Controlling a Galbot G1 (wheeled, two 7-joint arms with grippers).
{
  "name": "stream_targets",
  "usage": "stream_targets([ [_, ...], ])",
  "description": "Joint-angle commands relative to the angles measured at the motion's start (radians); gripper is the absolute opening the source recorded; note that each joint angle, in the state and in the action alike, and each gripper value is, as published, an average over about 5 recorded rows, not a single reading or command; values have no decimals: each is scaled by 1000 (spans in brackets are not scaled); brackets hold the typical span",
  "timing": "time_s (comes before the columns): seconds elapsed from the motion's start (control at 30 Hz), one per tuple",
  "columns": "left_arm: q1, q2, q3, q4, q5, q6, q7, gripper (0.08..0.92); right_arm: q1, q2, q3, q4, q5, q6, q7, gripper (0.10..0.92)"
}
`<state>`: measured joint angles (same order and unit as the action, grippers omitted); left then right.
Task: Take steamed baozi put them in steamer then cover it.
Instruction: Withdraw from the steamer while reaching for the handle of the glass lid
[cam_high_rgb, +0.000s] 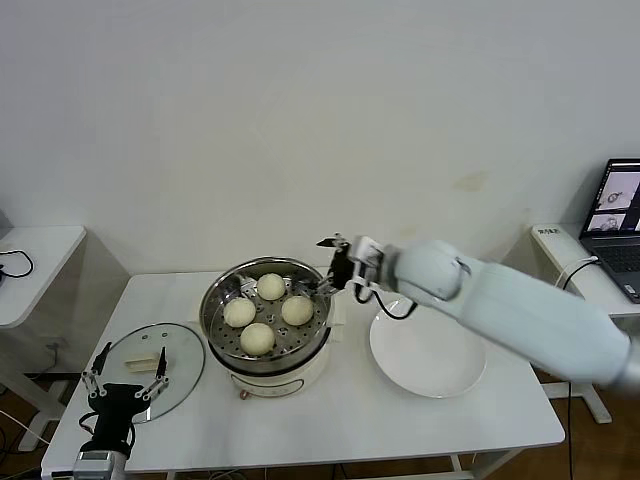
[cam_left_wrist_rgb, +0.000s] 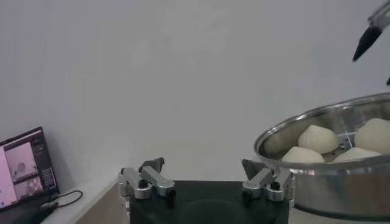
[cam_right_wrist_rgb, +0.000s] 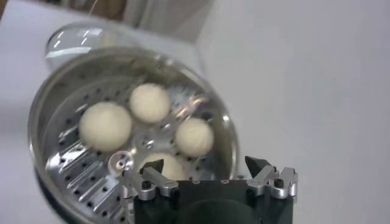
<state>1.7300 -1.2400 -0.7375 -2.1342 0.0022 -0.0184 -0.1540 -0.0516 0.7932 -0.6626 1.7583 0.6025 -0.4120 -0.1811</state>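
White plate (cam_high_rgb: 428, 352) on table (cam_high_rgb: 350, 425); laptop (cam_high_rgb: 617, 230) on side desk (cam_high_rgb: 570, 255).

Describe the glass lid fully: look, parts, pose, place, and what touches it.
The cover is a round clear glass disc with a thin metal rim and a cream-white bar handle at its centre. It lies flat, handle up, on the white table, to the robot's left of the steamer and not on it. The open left gripper hovers at its near edge; it does not touch the cover.
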Motion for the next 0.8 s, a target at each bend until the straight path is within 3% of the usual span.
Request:
stream_targets([
  [0.03,-5,2,0,24,5,-3,-1,823,-744,-117,711,137,-181,391,171,823],
  [0.27,-34,6,12,60,47,-5,4,823,-1130,109,1154,164,-300,533,108,823],
  [0.47,-65,63,6,127,159,-30,10,823,-1294,353,1387,172,-326,561,15,823],
  [0.8,-125,202,-20,344,696,-142,-14,823,-1459,537,1521,203,-377,576,-12,823],
])
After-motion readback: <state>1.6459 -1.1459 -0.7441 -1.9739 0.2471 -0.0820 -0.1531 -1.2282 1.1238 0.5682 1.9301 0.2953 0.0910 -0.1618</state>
